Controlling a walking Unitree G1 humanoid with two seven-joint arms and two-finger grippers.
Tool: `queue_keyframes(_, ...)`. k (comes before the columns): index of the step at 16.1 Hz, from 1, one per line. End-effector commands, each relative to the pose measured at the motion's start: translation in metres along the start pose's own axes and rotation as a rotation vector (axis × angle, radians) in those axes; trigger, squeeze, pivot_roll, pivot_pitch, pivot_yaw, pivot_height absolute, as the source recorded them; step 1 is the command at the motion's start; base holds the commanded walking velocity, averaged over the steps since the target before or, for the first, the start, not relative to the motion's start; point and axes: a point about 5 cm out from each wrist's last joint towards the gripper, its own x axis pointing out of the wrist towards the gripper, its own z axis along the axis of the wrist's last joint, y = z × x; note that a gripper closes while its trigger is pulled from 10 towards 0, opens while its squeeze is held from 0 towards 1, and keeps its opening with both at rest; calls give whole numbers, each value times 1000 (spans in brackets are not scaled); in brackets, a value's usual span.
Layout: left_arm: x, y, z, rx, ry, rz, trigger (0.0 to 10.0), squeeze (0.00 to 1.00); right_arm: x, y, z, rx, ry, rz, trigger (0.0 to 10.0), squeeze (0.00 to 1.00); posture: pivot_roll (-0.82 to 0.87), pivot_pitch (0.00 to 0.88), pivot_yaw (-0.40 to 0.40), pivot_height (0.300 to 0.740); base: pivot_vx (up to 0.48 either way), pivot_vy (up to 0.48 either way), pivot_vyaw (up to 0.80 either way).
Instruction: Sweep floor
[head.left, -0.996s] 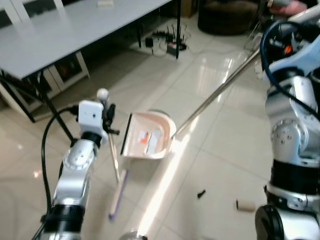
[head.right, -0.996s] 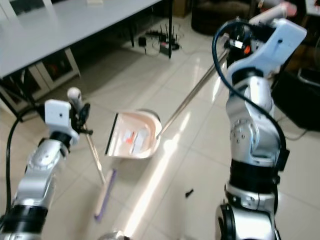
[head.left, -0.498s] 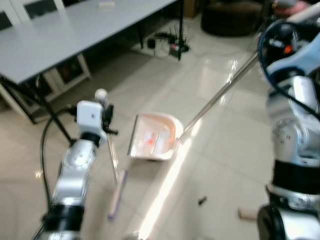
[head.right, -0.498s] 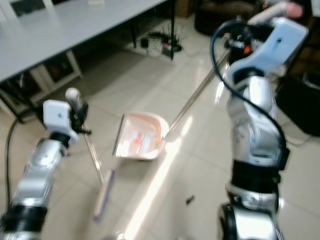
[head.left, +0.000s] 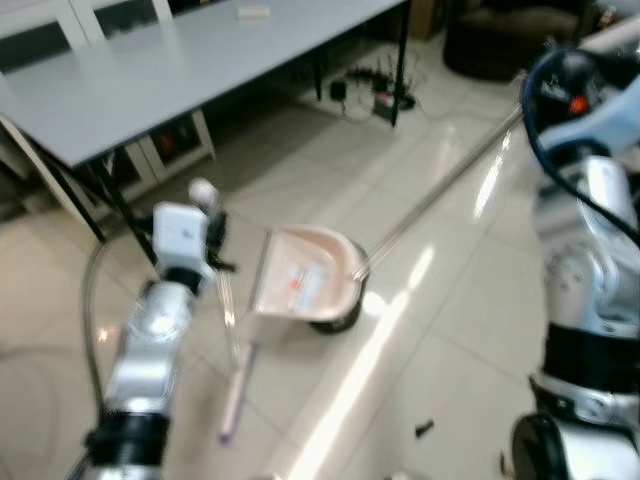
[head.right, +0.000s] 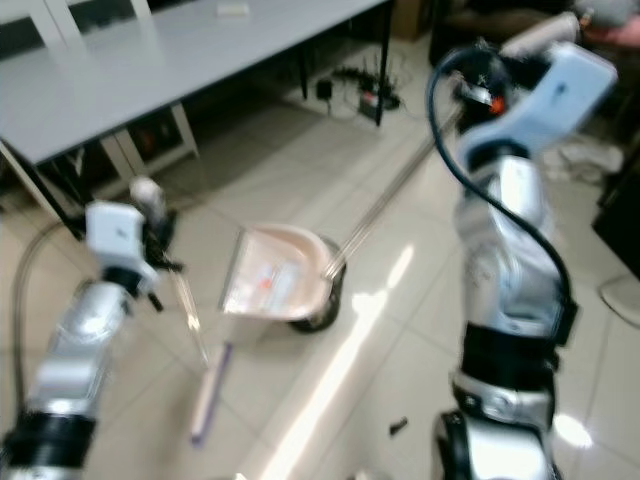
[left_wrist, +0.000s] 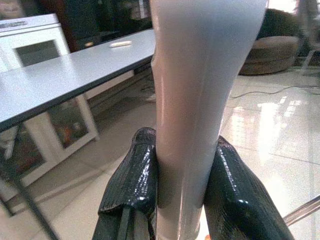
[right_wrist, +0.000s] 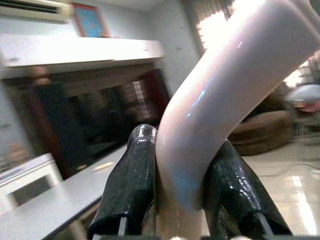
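Swung farther out over the glossy tiled floor (head.left: 440, 300) than a second ago, the pink dustpan (head.left: 305, 285) now covers a dark round object (head.left: 340, 322) that peeks from under its rim, while the whole scene has shifted with the camera. At left, the left gripper (left_wrist: 181, 195) has its two shiny black fingers (left_wrist: 132, 185) clamped on the smooth, pale, rounded broom handle (left_wrist: 200, 100); in the head views that thin rod (head.left: 226, 305) slants down to a flat pale broom head (head.left: 236, 392) with a purple tip lying on the tiles. Just beside it, the scoop-shaped plastic dustpan tilts with its open mouth toward the broom, orange and white scraps (head.left: 296, 285) inside. Its long metal pole (head.left: 440, 190) runs up to the right arm, where the right gripper (right_wrist: 181, 200) pinches a curved, glossy pink dustpan grip (right_wrist: 225, 105) between its black fingers (right_wrist: 130, 185). A long grey table (head.left: 180, 60) stands behind, cables (head.left: 375, 90) on the floor beyond it. A small dark scrap (head.left: 424, 429) lies on the tiles near the robot's right arm.
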Motion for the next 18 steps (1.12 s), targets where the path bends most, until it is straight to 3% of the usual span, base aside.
queue_keyframes(1, 3, 7, 12, 16, -50, 15, 10000, 0, 2, 9, 15, 16, -75, 27, 10000, 0, 12, 26, 45, 740, 379, 0, 0)
queue_keyframes(5, 3, 8, 12, 19, -50, 18, 10000, 0, 3, 4, 12, 27, -60, 9, 10000, 0, 13, 23, 49, 740, 379, 0, -381)
queue_keyframes(18, 5, 11, 13, 28, -54, 19, 10000, 0, 3, 6, 11, -14, -66, 20, 10000, 0, 17, 28, 55, 740, 376, 0, 76)
